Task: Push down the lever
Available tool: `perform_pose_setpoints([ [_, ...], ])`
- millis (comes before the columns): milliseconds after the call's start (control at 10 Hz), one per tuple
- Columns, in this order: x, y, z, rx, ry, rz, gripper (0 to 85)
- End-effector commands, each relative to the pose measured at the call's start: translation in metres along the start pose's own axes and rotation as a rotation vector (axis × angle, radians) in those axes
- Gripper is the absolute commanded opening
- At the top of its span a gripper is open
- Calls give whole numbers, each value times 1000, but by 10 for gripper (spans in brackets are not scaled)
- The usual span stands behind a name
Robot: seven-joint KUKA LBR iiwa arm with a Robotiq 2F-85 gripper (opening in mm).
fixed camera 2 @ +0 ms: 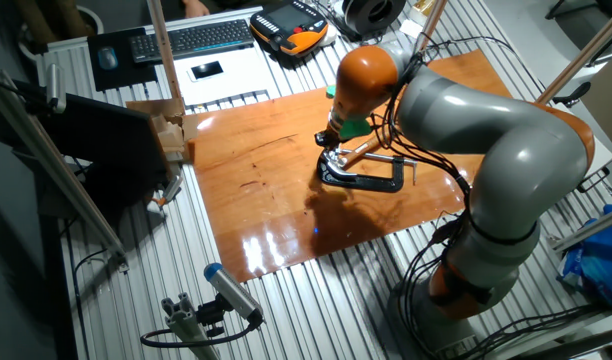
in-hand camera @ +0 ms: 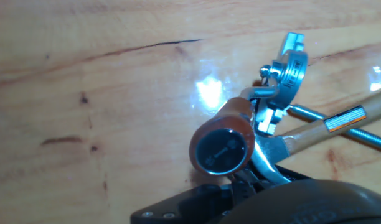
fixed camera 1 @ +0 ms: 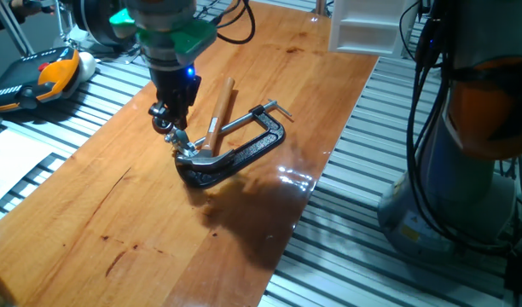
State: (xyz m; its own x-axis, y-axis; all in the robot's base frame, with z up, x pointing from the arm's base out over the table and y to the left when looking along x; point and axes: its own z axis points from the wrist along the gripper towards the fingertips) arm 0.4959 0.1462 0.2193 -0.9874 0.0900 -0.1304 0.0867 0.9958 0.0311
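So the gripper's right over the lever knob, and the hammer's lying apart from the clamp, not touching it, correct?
Not quite. The gripper is over the lever knob, but the hammer is not apart from the clamp. One fixed view shows its wooden handle running into the clamp's frame, with its metal head at the clamp's near end. The hand view also shows the handle crossing beside the clamp's screw.

One lever (in-hand camera: 223, 144), one hammer (fixed camera 1: 217, 113), one C-clamp (fixed camera 1: 244, 152), one tool (fixed camera 1: 167, 124).

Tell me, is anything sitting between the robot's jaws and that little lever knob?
Nothing shows between them. In the hand view the lever's knob fills the near foreground; in one fixed view the gripper sits directly above it.
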Motion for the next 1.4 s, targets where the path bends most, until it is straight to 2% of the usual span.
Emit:
perform_pose_setpoints([
  [0,2,4,2,2,-3,71,0],
  [100,5,10,4,-1,-2,122,0],
  [200,8,18,5,29,-9,164,0],
  [300,8,20,5,26,-4,171,0],
  [400,7,22,5,14,14,190,0],
  [600,0,34,1,37,37,226,0],
  [700,0,37,-1,49,34,231,0],
  [1100,0,36,1,47,2,296,0],
  [1300,-1,37,1,57,-14,314,0],
])
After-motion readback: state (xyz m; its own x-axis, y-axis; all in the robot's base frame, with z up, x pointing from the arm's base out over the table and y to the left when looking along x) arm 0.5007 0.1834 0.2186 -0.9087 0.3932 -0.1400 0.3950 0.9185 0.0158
